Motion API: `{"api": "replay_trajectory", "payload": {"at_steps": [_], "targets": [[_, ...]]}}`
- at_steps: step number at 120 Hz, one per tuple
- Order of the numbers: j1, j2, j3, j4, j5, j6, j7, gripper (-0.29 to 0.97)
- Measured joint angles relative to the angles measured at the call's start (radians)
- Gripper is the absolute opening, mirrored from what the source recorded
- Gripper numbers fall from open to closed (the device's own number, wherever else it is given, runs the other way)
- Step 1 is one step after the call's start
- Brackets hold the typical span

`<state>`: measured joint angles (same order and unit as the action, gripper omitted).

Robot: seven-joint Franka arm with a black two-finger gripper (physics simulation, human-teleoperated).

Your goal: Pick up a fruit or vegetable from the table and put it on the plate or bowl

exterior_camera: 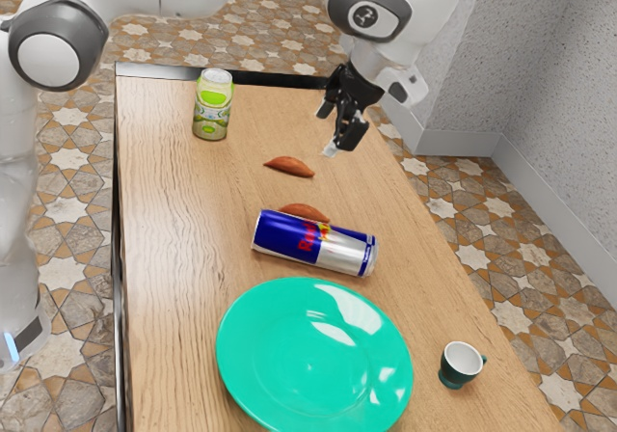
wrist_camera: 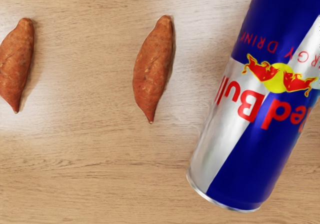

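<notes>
Hovering above the wooden tabletop (exterior_camera: 164, 220), black end effector (exterior_camera: 342, 133): fingers apart, nothing between. Far orange-brown tapered sweet potato (exterior_camera: 289, 166) (wrist_camera: 16, 64) lies just to its exterior view's left, lower down. Second sweet potato (exterior_camera: 305, 212) (wrist_camera: 153, 66) lies nearer, just behind the blue-silver can (exterior_camera: 313, 243) (wrist_camera: 260, 94) on its side. Teal round plate (exterior_camera: 313, 355) at near edge. Floor: star-patterned tiles; wall: grey, speckled. Can reads "Red Bull", part of "ENERGY DRINK".

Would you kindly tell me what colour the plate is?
Teal green; the plate shows best in the exterior view.
</notes>
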<state>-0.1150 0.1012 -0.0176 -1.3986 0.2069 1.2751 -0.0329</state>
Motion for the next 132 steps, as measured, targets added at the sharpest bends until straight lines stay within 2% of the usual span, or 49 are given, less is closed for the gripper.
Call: {"api": "replay_trajectory", "payload": {"at_steps": [23, 56, 61, 70, 81, 91, 117, 132], "targets": [[-0.003, 0.000, -0.002, 0.000, 0.007, 0.133, -0.010, 0.68], [0.011, -0.002, 0.002, -0.025, 0.012, 0.193, -0.020, 0.68], [0.045, -0.029, -0.026, -0.071, -0.004, 0.198, -0.022, 0.68], [0.177, -0.110, -0.130, -0.195, -0.027, 0.212, -0.024, 0.68], [0.247, -0.207, -0.162, -0.328, -0.040, 0.235, -0.025, 0.68], [0.237, -0.261, -0.151, -0.414, -0.044, 0.268, -0.021, 0.68], [0.224, -0.280, -0.114, -0.527, -0.024, 0.363, -0.001, 0.68], [0.169, -0.359, -0.060, -0.627, -0.016, 0.417, 0.015, 0.68]]}}
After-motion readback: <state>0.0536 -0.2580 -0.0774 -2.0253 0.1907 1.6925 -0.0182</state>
